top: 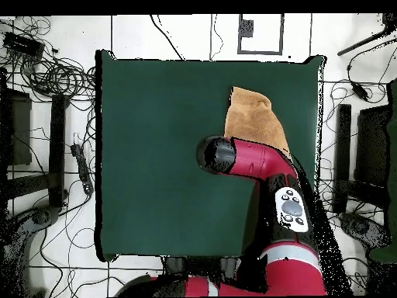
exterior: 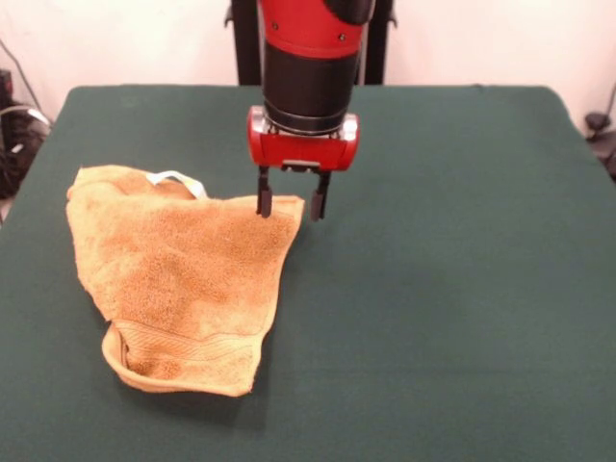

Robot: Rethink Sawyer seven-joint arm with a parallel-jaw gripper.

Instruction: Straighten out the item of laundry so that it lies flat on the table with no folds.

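The golden-orange towel (exterior: 183, 279) lies crumpled on the left half of the dark green table (exterior: 462, 289). Its near end is folded over and shows a woven border band (exterior: 192, 348). A white tag loop (exterior: 178, 180) sits at its far edge. My gripper (exterior: 291, 205) hangs open over the towel's far right corner, with one fingertip (exterior: 263, 204) above the cloth and the other just off its edge. In the overhead view the arm (top: 248, 159) covers the gripper and part of the towel (top: 250, 115), which lies near the table's (top: 155, 155) right edge.
The robot's pedestal (exterior: 308, 38) stands behind the table's far edge. Cables and equipment (top: 46, 70) lie on the floor around the table. More cables (exterior: 14, 135) show at the left in the front view.
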